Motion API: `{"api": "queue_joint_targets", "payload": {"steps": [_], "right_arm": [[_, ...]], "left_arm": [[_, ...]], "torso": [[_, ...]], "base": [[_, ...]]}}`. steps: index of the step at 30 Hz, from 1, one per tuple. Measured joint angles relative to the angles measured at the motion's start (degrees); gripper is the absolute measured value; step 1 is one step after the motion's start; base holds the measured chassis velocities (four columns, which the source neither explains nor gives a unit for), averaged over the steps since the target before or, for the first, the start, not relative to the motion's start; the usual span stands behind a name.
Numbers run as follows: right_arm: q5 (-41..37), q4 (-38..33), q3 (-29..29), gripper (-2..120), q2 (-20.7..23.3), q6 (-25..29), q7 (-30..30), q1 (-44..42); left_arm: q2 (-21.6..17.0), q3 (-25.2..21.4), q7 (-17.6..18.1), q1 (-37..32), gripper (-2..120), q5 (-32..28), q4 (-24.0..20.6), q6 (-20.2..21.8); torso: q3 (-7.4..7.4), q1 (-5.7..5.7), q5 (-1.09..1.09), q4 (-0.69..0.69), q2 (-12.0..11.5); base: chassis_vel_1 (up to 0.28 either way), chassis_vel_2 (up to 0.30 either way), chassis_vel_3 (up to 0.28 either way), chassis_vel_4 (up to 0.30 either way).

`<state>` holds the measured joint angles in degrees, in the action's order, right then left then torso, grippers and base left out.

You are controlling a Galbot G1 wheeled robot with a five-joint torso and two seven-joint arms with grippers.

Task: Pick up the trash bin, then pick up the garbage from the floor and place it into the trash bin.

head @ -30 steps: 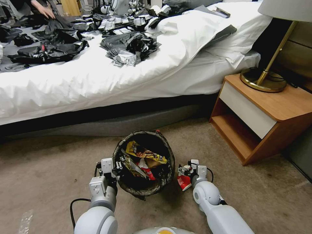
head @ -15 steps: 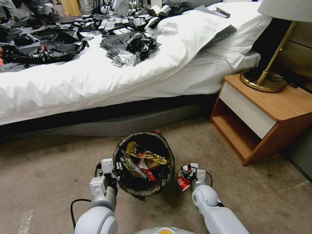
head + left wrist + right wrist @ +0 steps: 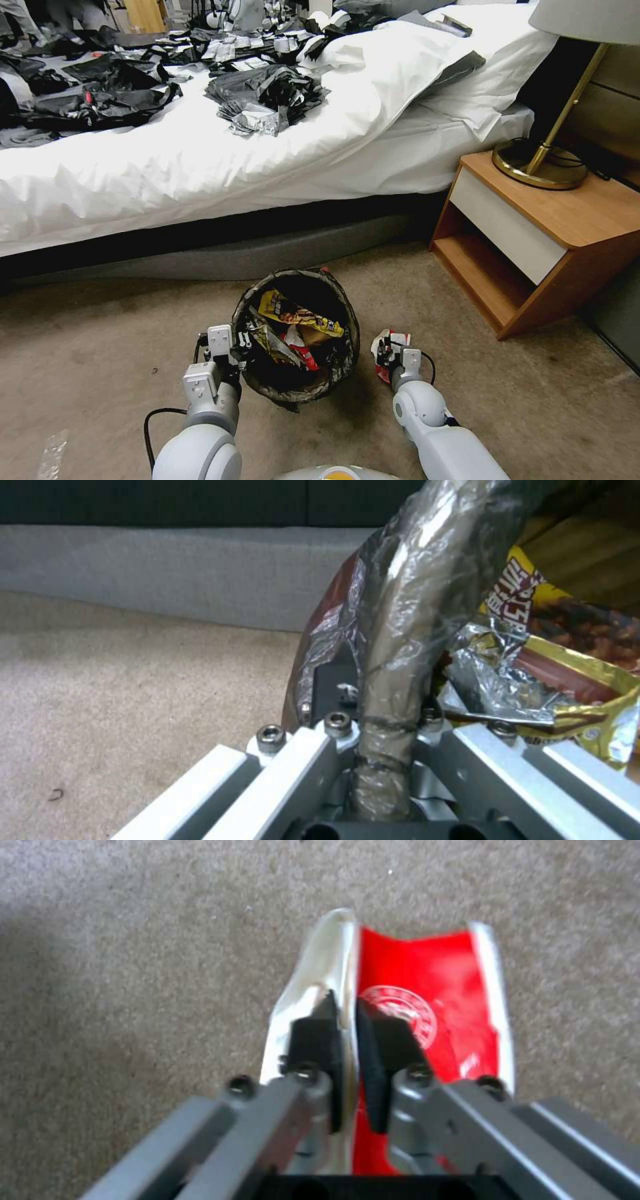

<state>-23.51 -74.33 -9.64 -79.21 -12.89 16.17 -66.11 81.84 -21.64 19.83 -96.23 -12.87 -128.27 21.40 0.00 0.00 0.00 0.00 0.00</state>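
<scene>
Not much here I can actually read. The yellow snack wrapper lying in the trash bin has big red-brown block letters down its edge, but in my left wrist view they run sideways and get cut off by the bag-covered rim, so I can't make out a word. From the head view it's just dark smudges on yellow. The crushed red-and-white wrapper pinched in my right gripper has a round white seal printed on the red; its lettering is too blurred to read.
</scene>
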Motion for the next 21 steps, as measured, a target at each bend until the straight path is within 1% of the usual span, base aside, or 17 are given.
{"api": "queue_joint_targets", "payload": {"steps": [1, 16, 19, 21], "right_arm": [[0.19, -0.07, -0.03, 0, 0.05, 0.13, 0.02, -0.01], [2.30, -0.75, -0.81, 0, 0.49, 2.35, 0.45, 0.50], [3.61, -2.78, -1.15, 0, 0.83, 3.34, 0.99, 0.75], [6.31, -6.72, -1.62, 0, 1.36, 5.31, 1.61, 0.69]], "left_arm": [[-0.01, 0.01, 0.00, -0.01, 0, 0.00, -0.02, -0.01], [-0.06, 0.16, 0.00, -0.04, 0, 0.03, -0.30, -0.08], [-0.15, 0.12, 0.00, -0.20, 0, 0.04, -0.38, -0.08], [-0.25, 0.06, 0.00, -0.32, 0, 0.05, -0.38, -0.08]], "torso": [[0.00, 0.00, 0.00, 0.00, 0.00], [0.00, 0.00, 0.00, 0.00, 0.00], [0.00, 0.00, 0.01, 0.00, 0.00], [0.00, 0.00, 0.00, 0.00, 0.00]], "base": [[0.000, 0.000, 0.000, 0.000], [0.000, 0.000, 0.000, 0.000], [0.000, 0.000, 0.000, 0.000], [0.000, 0.000, 0.000, 0.000]]}}
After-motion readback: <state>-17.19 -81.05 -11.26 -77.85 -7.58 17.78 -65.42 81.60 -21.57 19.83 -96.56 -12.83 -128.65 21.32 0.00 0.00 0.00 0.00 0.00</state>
